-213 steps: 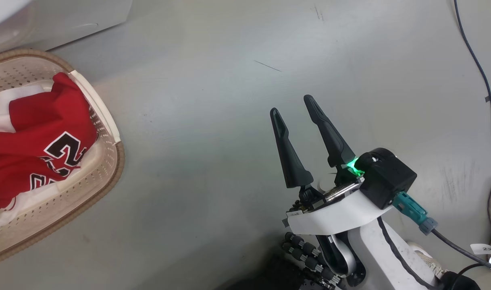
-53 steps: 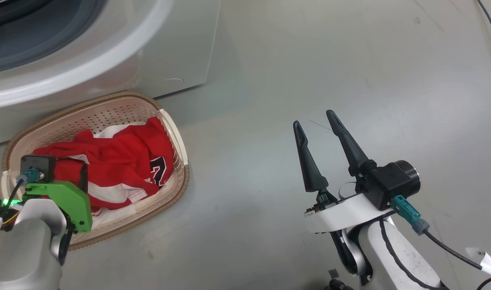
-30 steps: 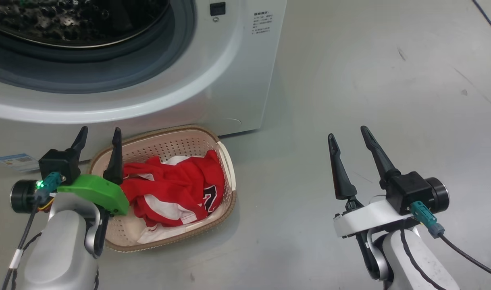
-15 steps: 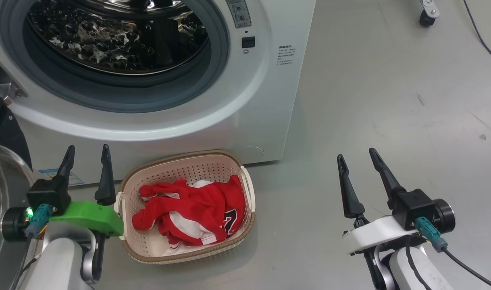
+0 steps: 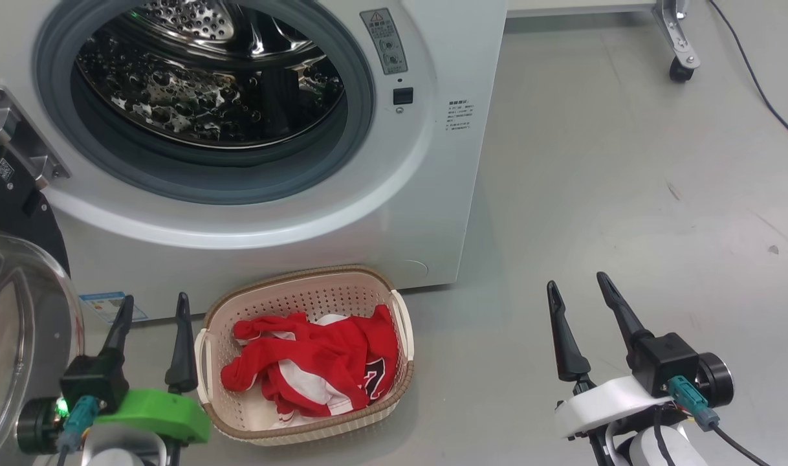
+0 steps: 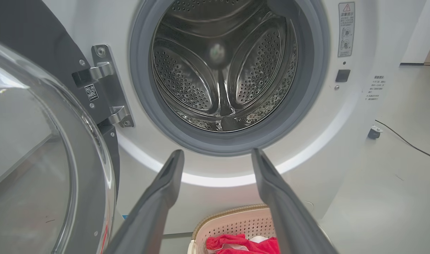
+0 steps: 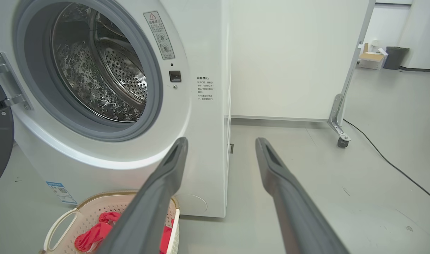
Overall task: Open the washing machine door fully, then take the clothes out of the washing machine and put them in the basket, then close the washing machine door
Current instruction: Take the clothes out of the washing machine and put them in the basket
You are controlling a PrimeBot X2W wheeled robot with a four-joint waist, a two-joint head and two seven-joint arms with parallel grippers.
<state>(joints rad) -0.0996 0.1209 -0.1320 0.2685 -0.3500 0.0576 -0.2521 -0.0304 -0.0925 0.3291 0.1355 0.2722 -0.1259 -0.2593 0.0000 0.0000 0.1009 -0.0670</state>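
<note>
- Grey, scuffed floor [image 5: 594,194] spread out in front of the washing machine [image 5: 426,194]. A dark cable [image 5: 756,97] and a castor wheel [image 5: 677,68] lay well beyond its side panel.
- You had a big white front-loader before you. A grey rubber gasket [image 5: 239,188] ringed its mouth, and the perforated steel drum [image 5: 206,84] shone behind it, with its raised ribs plain in the left wrist view.
- The washing machine door [image 5: 19,310] stood open on a metal hinge [image 5: 25,142] at the machine's left edge. It had a glossy black frame, and its bulging clear glass bowl faced right, toward the basket's side.
- The basket [image 5: 303,275] sat on the floor just in front of the machine's lower front, below the mouth. It was a cream, perforated rounded rectangle with a brown woven-look rim and white side handles [image 5: 400,323].
- The clothes [image 5: 316,362] lay crumpled inside that basket, red with white trim. Part of a black-and-white number showed on one fold.
- Your left gripper [image 5: 155,298] hung low before the machine, between the open door and the basket and near the small blue label [image 5: 112,305]. Its two dark fingers were spread apart with nothing between them.
- Your right gripper [image 5: 576,279] hung over bare floor off the machine's right corner, well apart from the basket. Its fingers were also spread wide and held nothing.
</note>
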